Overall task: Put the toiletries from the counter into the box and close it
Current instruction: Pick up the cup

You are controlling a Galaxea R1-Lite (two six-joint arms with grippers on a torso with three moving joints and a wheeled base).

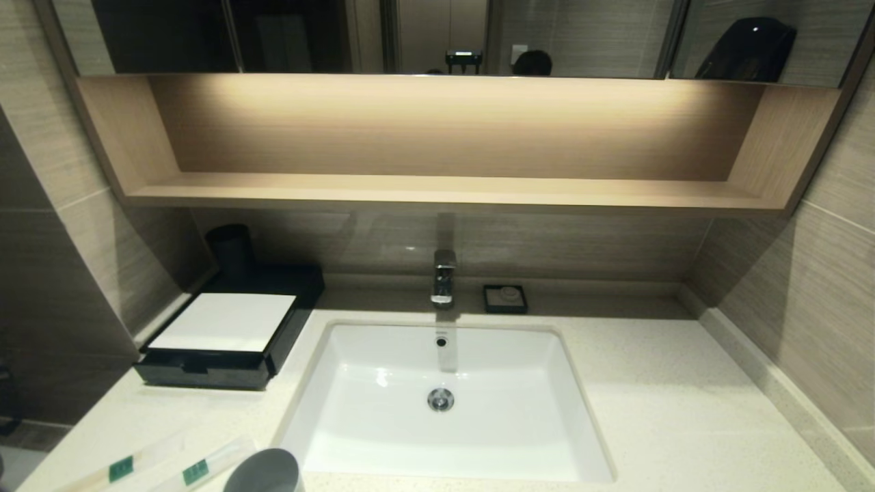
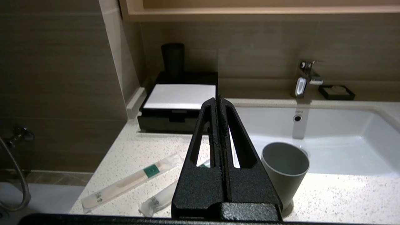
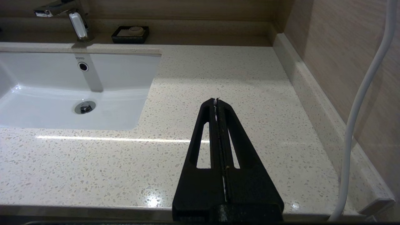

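1. Your left gripper (image 2: 217,100) has its two black fingers pressed flat together with nothing between them. It hangs above the near-left part of the counter (image 1: 670,410), pointing toward the back wall.
2. Your right gripper (image 3: 216,101) is pinched closed too, and empty. It sits over the bare speckled stone on the right of the sink (image 1: 383,417). Neither arm shows in your head view.
3. The toiletries: two long slim packets lie on the counter's near-left corner, side by side, both slanted. The outer packet (image 2: 131,181) has a green square label and what looks like a wooden handle inside. The inner packet (image 2: 159,198) is partly hidden behind your left gripper in the wrist view.
4. A light grey cup (image 2: 285,170) stands upright just beside the packets, at the sink's near-left corner.
5. The box (image 1: 225,342) sits at the back left of the counter, well apart from the packets. White top panel up, drawer front facing you and pulled out a little.
6. Behind it there's a dark cup (image 1: 229,249) in the corner.
7. Faucet (image 1: 443,277) is at the back centre, with a small black soap dish (image 1: 504,298) just to its right.
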